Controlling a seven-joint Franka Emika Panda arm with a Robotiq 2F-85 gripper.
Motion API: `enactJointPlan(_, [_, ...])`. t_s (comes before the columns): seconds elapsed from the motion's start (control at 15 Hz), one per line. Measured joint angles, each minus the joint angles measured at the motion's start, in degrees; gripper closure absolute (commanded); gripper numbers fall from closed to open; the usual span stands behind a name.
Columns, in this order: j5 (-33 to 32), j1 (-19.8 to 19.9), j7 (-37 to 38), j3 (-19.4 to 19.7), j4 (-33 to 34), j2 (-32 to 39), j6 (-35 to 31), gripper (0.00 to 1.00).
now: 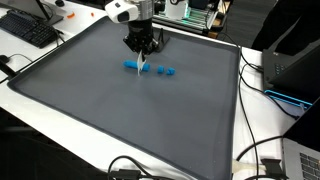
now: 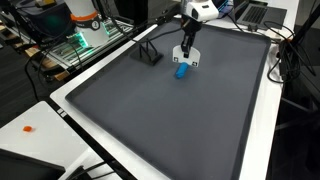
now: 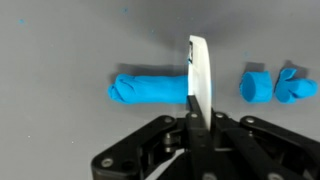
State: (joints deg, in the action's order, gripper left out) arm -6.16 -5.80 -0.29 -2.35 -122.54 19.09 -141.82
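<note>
My gripper [image 3: 196, 120] is shut on a thin white blade [image 3: 197, 68] that stands upright and points down at the mat. The blade's edge rests across the right end of a blue dough roll [image 3: 148, 90] lying sideways on the dark grey mat [image 3: 60, 40]. To the right of the blade lie two short blue pieces [image 3: 255, 85] [image 3: 293, 86], apart from the roll. In both exterior views the gripper [image 1: 142, 48] [image 2: 187, 52] hangs straight over the roll [image 1: 131, 65] [image 2: 181, 71], and the white blade [image 1: 141, 68] shows below the fingers.
The mat [image 1: 120, 120] has a raised dark grey border. A black keyboard [image 1: 30, 30] sits off the mat's corner, and cables [image 1: 265, 150] trail along one side. A black stand [image 2: 148, 52] rests on the mat near the gripper. A laptop [image 2: 252, 12] lies beyond the far edge.
</note>
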Motion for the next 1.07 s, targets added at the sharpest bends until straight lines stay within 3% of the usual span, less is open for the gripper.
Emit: enactJointPlan(1.07, [4.19,0.68,-0.03,-0.97,-1.13,0.65,-1.11,0.99])
